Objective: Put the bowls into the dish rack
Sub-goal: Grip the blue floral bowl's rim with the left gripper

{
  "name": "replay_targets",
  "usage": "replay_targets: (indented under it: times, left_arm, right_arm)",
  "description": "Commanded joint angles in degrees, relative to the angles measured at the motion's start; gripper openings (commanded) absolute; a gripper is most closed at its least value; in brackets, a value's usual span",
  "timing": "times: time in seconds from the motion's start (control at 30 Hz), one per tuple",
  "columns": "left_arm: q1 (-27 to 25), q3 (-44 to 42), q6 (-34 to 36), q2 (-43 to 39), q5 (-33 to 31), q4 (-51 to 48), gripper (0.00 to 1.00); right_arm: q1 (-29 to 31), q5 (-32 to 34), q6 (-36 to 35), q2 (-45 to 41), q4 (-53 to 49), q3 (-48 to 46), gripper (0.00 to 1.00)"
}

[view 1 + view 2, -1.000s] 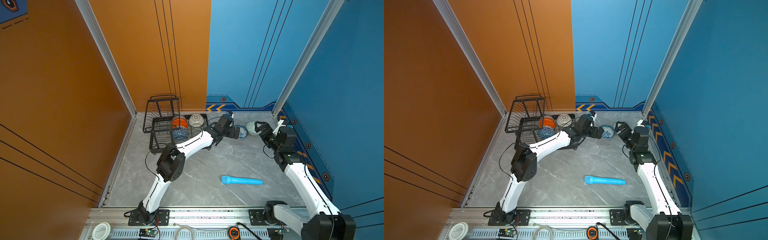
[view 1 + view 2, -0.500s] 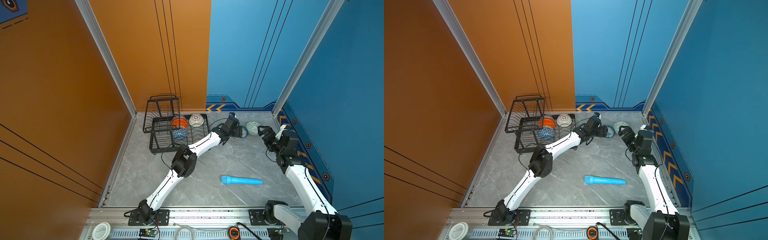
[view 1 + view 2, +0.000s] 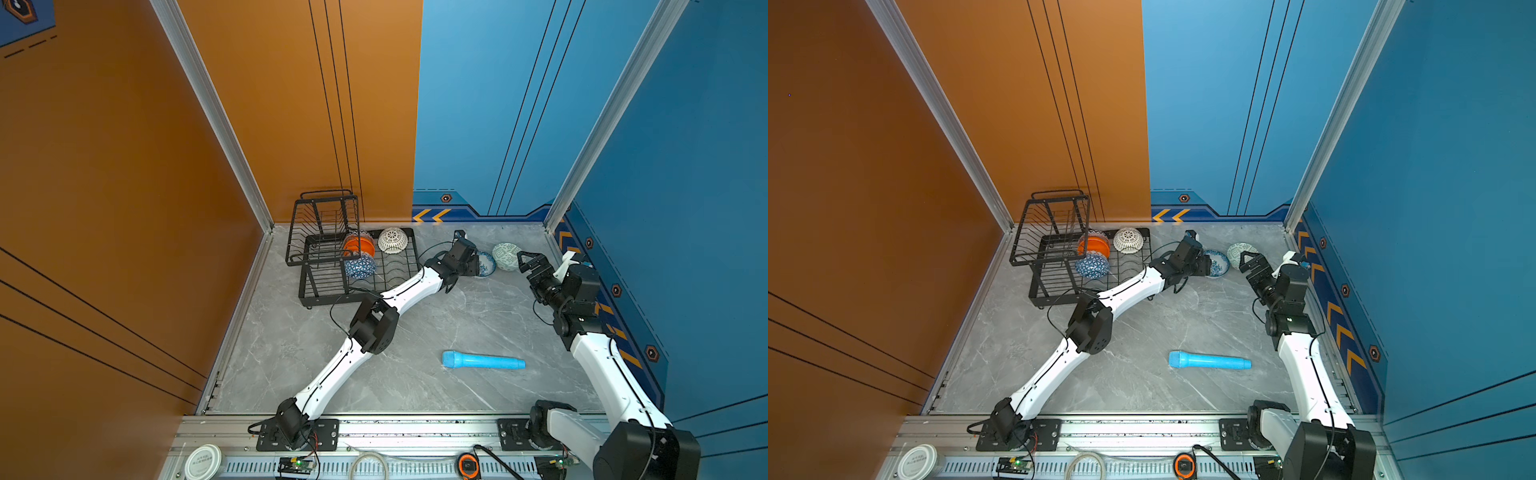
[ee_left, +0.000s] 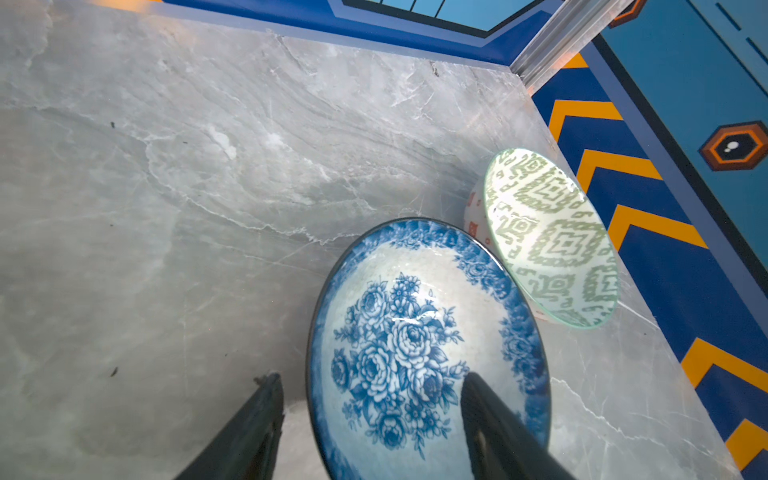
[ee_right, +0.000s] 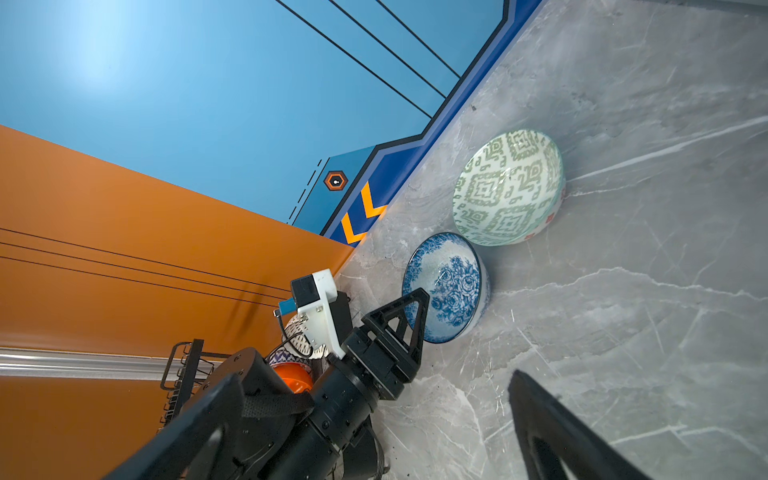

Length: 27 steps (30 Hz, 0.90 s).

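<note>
A white-blue floral bowl (image 3: 486,262) (image 4: 415,345) stands tilted on the floor right of the dish rack (image 3: 303,286). My left gripper (image 3: 473,264) (image 4: 370,376) is open and straddles its rim, one finger inside the bowl and one outside, with a gap still showing. A pale green patterned bowl (image 3: 505,255) (image 5: 509,187) leans just beyond it. My right gripper (image 3: 525,261) (image 5: 374,378) stands open and empty, close to the green bowl. In the rack sit an orange bowl (image 3: 359,246), a white dark-dotted bowl (image 3: 392,240) and a blue triangle bowl (image 3: 360,266).
A light blue cylinder (image 3: 482,360) lies on the grey floor nearer the front. The back wall and the right wall with its chevron strip (image 4: 623,166) stand close behind the two loose bowls. The rack's raised basket (image 3: 324,220) is at the back left.
My left arm has stretched farther right to the floral bowl and its jaws have narrowed around the rim. My right gripper has drawn back a little from the green bowl.
</note>
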Motion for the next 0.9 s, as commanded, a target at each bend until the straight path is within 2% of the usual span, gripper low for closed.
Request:
replay_targets:
  times: [0.0, 0.13, 0.37, 0.5, 0.67, 0.87]
  left_arm:
    - [0.8, 2.3, -1.1, 1.7, -0.5, -0.7, 0.65]
    - [0.9, 2.5, -1.3, 2.4, 0.4, -0.8, 0.58]
    - [1.0, 3.4, -2.4, 3.2, 1.9, -1.4, 0.56]
    - [0.8, 4.0, -2.8, 4.0, 2.8, -2.2, 0.52]
    - [1.0, 3.4, -3.1, 4.1, 3.2, -2.8, 0.41]
    - [1.0, 2.5, -2.6, 3.0, 3.6, -3.0, 0.24]
  right_arm:
    - [-0.7, -1.1, 1.4, -1.1, 3.1, -0.8, 1.00]
    - [-1.1, -1.2, 1.9, -0.8, 3.9, -0.6, 1.00]
    - [-1.1, -1.1, 2.7, -0.1, 5.3, -1.1, 1.00]
    - [-1.1, -1.4, 3.5, 0.4, 6.6, -1.7, 1.00]
    - [-1.2, -1.6, 3.6, 0.4, 6.7, -1.9, 1.00]
    - [-1.5, -1.5, 3.6, -0.1, 6.6, -2.0, 1.00]
